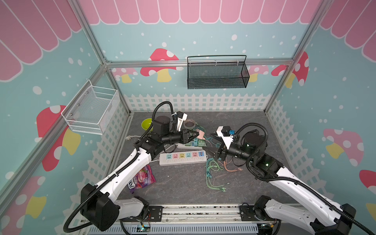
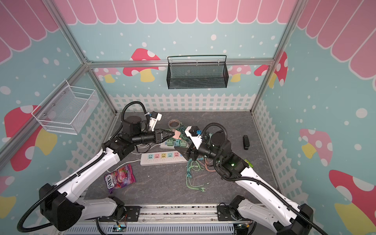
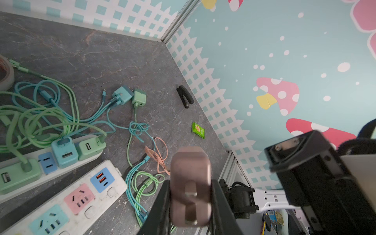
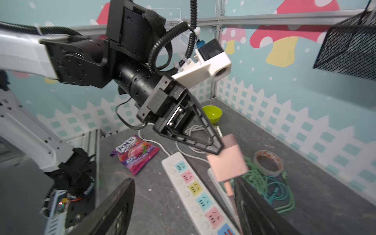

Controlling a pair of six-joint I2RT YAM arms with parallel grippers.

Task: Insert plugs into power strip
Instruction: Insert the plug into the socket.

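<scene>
My left gripper (image 1: 197, 134) is shut on a salmon pink plug (image 1: 200, 133), held in the air above the back power strip (image 1: 181, 145); its two metal prongs (image 3: 190, 193) face the left wrist camera. Several mint and teal plugs (image 3: 64, 151) sit in that back strip. The front power strip (image 1: 183, 161) lies with its coloured sockets (image 4: 192, 188) empty. My right gripper (image 4: 183, 203) is open over the front strip's right end, with nothing between its fingers. A loose teal plug (image 3: 122, 95) and a mint plug (image 3: 139, 98) lie on the table.
Tangled mint, teal and pink cables (image 1: 213, 168) lie right of the strips. A green bowl (image 1: 147, 124) and a tape roll (image 1: 189, 123) stand at the back. A candy bag (image 1: 141, 179), a black stapler (image 2: 245, 142) and a green packet (image 3: 198, 130) are also on the table.
</scene>
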